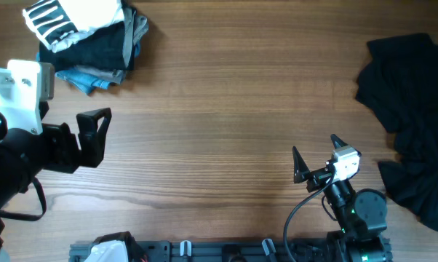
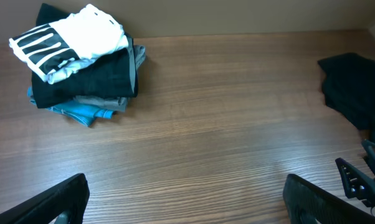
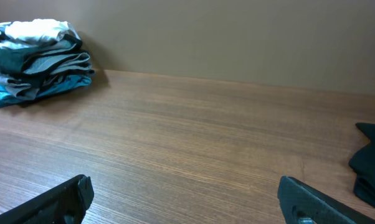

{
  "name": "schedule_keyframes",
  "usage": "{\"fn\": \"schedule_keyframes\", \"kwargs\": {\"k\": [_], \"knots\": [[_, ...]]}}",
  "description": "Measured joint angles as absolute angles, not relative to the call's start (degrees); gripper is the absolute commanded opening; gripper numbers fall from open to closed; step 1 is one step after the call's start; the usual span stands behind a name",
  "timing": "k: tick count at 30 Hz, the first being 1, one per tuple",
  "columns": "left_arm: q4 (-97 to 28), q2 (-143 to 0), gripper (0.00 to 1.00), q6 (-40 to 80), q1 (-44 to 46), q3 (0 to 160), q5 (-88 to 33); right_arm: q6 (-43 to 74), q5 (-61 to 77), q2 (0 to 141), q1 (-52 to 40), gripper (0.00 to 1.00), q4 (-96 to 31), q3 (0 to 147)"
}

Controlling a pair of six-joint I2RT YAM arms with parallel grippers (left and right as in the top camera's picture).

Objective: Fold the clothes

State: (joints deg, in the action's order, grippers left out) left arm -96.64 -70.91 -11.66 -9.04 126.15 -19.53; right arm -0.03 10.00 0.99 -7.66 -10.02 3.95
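A: Where is the white T-shirt (image 1: pixel 73 18) sitting?

B: It is lying folded on the very top of the folded stack (image 2: pixel 81 81), a small white bundle with bold black marks showing along one side. It is touching only the black garment (image 2: pixel 88 84) under it.

A: What else is making up that stack?

B: Below the black garment a grey piece (image 2: pixel 100 101) is peeking out, and a blue piece (image 2: pixel 75 113) is lying at the bottom, resting on the wooden desk (image 1: pixel 219 94).

A: How is the left pincer (image 1: pixel 99 138) standing?

B: Its fingers are spreading wide with nothing between them. It is hovering near the stack, on the robot's side of it, and is not touching any cloth.

A: And the right pincer (image 1: pixel 315 154)?

B: It is gaping too, and it is carrying nothing. It is sitting well apart from the stack, far across the desk.

A: Is anything lying beyond it?

B: A rumpled black heap (image 1: pixel 412 109) of cloth is spreading over the desk edge farthest from the stack, unfolded. The right pincer is staying clear of it. I cannot tell how many garments are in that heap.
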Motion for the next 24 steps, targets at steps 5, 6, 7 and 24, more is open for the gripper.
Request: {"fn": "schedule_keyframes", "kwargs": {"k": [5,6,7,24], "knots": [[-96.62,-70.91,1.0,-11.66,-9.04,126.15,-19.42,-0.03,10.0,0.99,-7.66,1.0,-10.02,3.95],[-96.44,-70.78,1.0,-11.68,-9.04,126.15,-18.59,-0.01,10.0,0.99,-7.66,1.0,-10.02,3.95],[-94.8,-70.32,1.0,-11.7,-9.04,125.73,-17.69,-0.03,10.0,0.99,-7.66,1.0,-10.02,3.95],[-17.85,-16.71,1.0,0.82,-6.57,37.1,-17.91,-0.03,9.98,0.73,-7.66,1.0,-9.96,3.95]]}}
